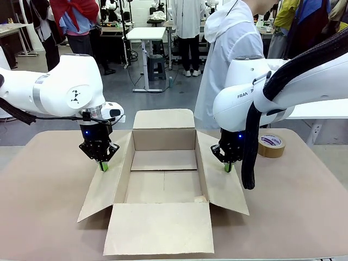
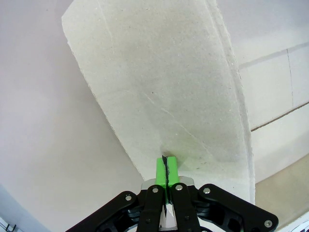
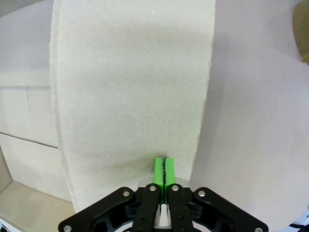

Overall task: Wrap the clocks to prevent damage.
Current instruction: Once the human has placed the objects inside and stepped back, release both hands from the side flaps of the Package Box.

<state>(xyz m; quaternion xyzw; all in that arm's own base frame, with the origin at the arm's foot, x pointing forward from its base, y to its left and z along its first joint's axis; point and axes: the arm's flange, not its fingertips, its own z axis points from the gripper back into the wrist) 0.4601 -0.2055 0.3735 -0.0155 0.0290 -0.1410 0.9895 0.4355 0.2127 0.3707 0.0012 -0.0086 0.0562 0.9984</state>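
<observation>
Front view has both white arms reaching in from either side, wrists bent so that each pincer points straight down at the brown carton between them. The left gripper stands with its tip on the carton's left side flap, and the right gripper stands likewise on the right side flap. In the left wrist view the left gripper has its two green pads pressed flat together with only a thin dark seam between them, nothing held, the tips touching pale cardboard near the flap's edge. The right wrist view tells the same of the right gripper: pads closed on each other, gripping nothing, tips set down on the flap. The carton is one, open at the top, with four flaps splayed outward: the back flap upright-tilted toward the person, the front flap lying flat on the table, and the two side flaps sloping down. Its inside shows bare cardboard floor with a centre seam. One brown tape roll lies flat on the table, right of the carton and apart from it. One person in a white coat stands at the far edge.
</observation>
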